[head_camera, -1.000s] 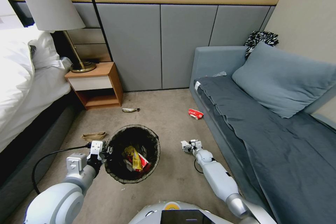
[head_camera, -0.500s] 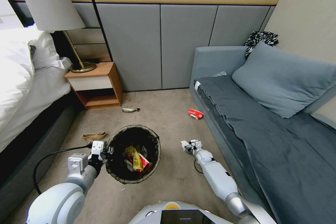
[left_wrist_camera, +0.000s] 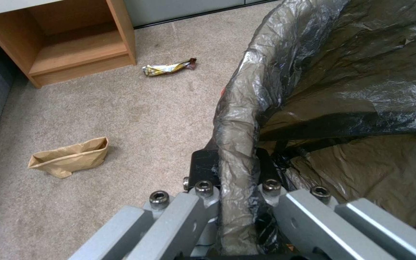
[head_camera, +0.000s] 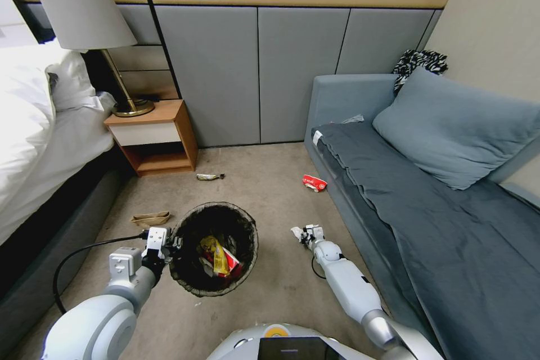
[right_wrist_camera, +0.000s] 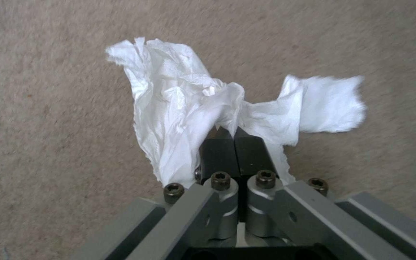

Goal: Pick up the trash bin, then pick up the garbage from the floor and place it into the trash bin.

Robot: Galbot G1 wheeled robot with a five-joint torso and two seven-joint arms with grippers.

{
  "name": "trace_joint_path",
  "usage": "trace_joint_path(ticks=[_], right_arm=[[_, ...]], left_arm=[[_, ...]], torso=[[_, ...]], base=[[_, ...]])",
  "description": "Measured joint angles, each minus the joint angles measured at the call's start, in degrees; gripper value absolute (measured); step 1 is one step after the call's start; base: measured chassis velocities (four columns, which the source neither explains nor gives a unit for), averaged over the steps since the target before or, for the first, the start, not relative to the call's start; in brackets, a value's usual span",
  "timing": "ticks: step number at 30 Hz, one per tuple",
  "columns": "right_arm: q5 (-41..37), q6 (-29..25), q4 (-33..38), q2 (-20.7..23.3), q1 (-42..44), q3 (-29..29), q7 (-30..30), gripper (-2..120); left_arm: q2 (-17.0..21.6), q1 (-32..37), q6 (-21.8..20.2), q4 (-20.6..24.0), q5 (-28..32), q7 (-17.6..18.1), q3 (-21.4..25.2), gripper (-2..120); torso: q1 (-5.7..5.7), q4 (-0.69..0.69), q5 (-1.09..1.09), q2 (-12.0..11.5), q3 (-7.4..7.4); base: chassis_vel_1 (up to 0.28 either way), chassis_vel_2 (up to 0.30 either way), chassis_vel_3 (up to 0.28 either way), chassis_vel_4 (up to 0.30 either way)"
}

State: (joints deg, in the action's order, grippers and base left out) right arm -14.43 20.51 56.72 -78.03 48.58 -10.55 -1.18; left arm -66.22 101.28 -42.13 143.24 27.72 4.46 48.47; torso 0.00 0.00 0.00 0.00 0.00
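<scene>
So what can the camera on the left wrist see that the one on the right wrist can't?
Left wrist view alone: the left claw clamped on the bag-lined rim of the trash bin, a brown paper bag, a shiny wrapper and the wooden nightstand. Right wrist view alone: the right claw pinching a crumpled white tissue. Both share the beige floor.

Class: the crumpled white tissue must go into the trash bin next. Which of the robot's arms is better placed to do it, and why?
Right. The right gripper is already shut on the white tissue beside the trash bin, while the left gripper is occupied clamping the bin's rim.
</scene>
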Motion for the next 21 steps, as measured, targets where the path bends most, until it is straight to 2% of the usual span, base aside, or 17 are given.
trace_joint_path(ticks=[6, 9, 10, 12, 13, 15, 16, 19, 21], right_arm=[[0.13, 0.06, 6.22, 1.82, 1.97, -0.35, -1.45, 0], [-1.04, 0.83, 16.11, 4.47, 4.33, -0.61, -3.09, 0], [-1.04, 0.83, 16.11, 4.47, 4.33, -0.61, -3.09, 0], [-3.02, 1.59, 22.91, 6.99, 5.83, -0.87, -4.39, 0], [-3.02, 1.59, 22.91, 6.99, 5.83, -0.87, -4.39, 0], [-7.22, 2.89, 32.97, 12.54, 8.11, -1.56, -6.39, 0], [-7.22, 2.89, 32.97, 12.54, 8.11, -1.56, -6.39, 0], [-12.73, 4.8, 47.21, 20.05, 10.85, -2.86, -8.74, 0], [-13.56, 5.15, 49.26, 20.95, 11.22, -3.05, -9.11, 0]], left_arm=[[0.12, -0.02, 0.0, 0.0, -0.02, -0.25, 0.22, 1], [0.22, -0.32, 0.0, 0.0, 0.01, -0.32, 0.23, 1], [0.22, -0.32, 0.0, 0.0, 0.01, -0.32, 0.23, 1], [0.26, -0.6, 0.0, 0.0, 0.05, -0.34, 0.13, 1], [0.26, -0.6, 0.0, 0.0, 0.05, -0.34, 0.13, 1], [0.31, -1.05, 0.0, 0.0, 0.17, -0.36, -0.07, 1], [0.31, -1.05, 0.0, 0.0, 0.17, -0.36, -0.07, 1], [0.32, -1.66, 0.0, 0.0, 0.38, -0.37, -0.38, 1], [0.33, -1.78, 0.0, 0.0, 0.4, -0.37, -0.44, 1]], torso=[[0.0, -0.01, 0.0, 0.0, 0.0], [0.0, 0.0, 0.02, 0.01, 0.0], [0.0, 0.0, 0.02, 0.01, 0.0], [0.0, 0.02, 0.01, 0.01, 0.0], [0.0, 0.02, 0.01, 0.01, 0.0], [0.0, -0.01, 0.02, 0.01, 0.0], [0.0, -0.01, 0.02, 0.01, 0.0], [0.0, -0.03, -0.01, 0.01, 0.0], [0.0, -0.03, 0.0, 0.01, 0.0]], base=[[0.0, 0.0, 0.0, 0.0], [0.0, 0.0, 0.0, 0.0], [0.0, 0.0, 0.0, 0.0], [0.0, 0.0, 0.0, 0.0], [0.0, 0.0, 0.0, 0.0], [0.0, 0.0, 0.0, 0.0], [0.0, 0.0, 0.0, 0.0], [0.0, 0.0, 0.0, 0.0], [0.0, 0.0, 0.0, 0.0]])
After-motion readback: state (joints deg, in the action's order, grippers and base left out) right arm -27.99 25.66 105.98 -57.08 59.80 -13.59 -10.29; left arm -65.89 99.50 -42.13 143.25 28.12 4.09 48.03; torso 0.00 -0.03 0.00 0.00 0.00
